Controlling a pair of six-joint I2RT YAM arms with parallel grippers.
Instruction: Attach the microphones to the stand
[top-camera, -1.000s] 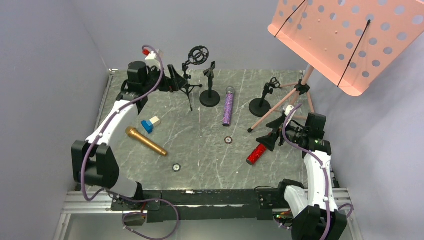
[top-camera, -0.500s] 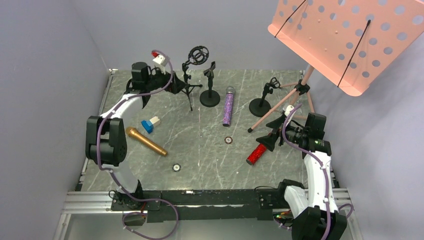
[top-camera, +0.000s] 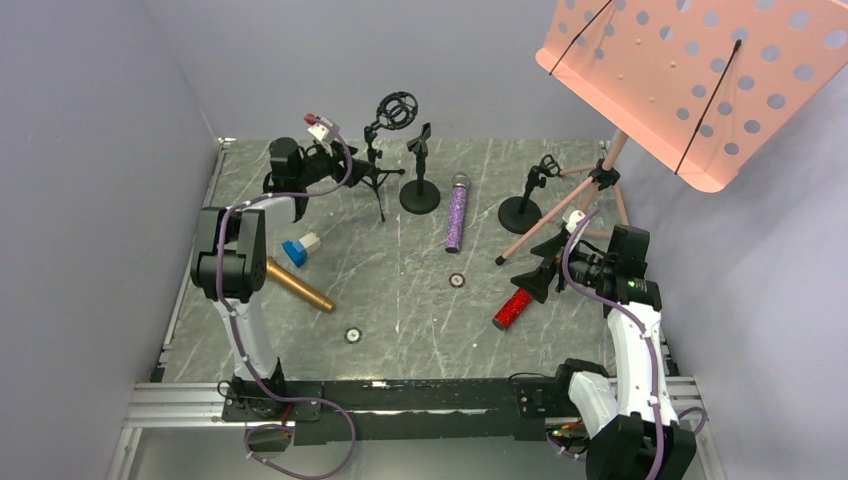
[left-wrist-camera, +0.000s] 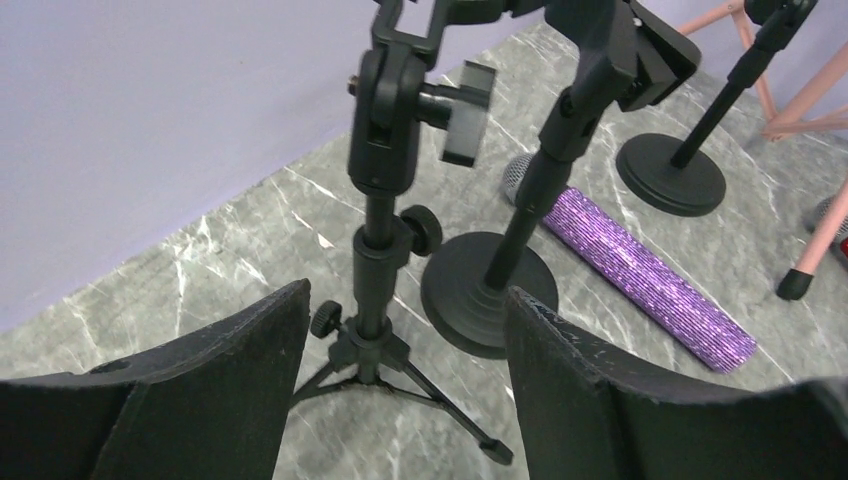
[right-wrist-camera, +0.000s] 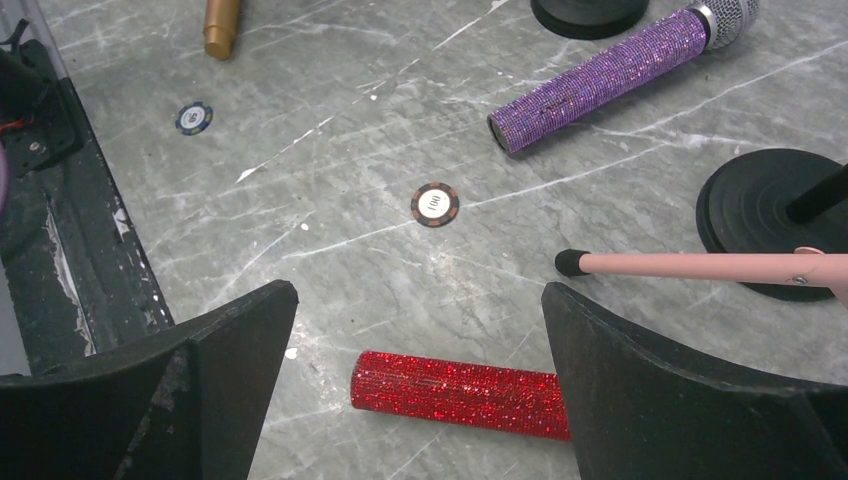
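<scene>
The purple glitter microphone (top-camera: 457, 214) lies mid-table, also in the left wrist view (left-wrist-camera: 640, 265). The gold microphone (top-camera: 293, 283) lies at the left. The red glitter microphone (top-camera: 514, 307) lies at the right, and its head is hidden under my right gripper. A black tripod stand (top-camera: 381, 160) with a ring mount, a round-base clip stand (top-camera: 420, 190) and a second round-base stand (top-camera: 525, 205) stand at the back. My left gripper (left-wrist-camera: 407, 300) is open and empty, facing the tripod stand (left-wrist-camera: 372, 300). My right gripper (right-wrist-camera: 418, 305) is open and empty just above the red microphone (right-wrist-camera: 460, 392).
A pink music stand (top-camera: 690, 70) rises at the back right, and one leg (right-wrist-camera: 700, 265) reaches near my right gripper. A blue and white block (top-camera: 300, 246) lies beside the gold microphone. Two poker chips (top-camera: 457, 281) (top-camera: 352, 335) lie on the marble table (top-camera: 400, 300).
My left arm has swung in and come down, and its gripper has moved right toward the tripod stand. The right arm and the microphones have not moved.
</scene>
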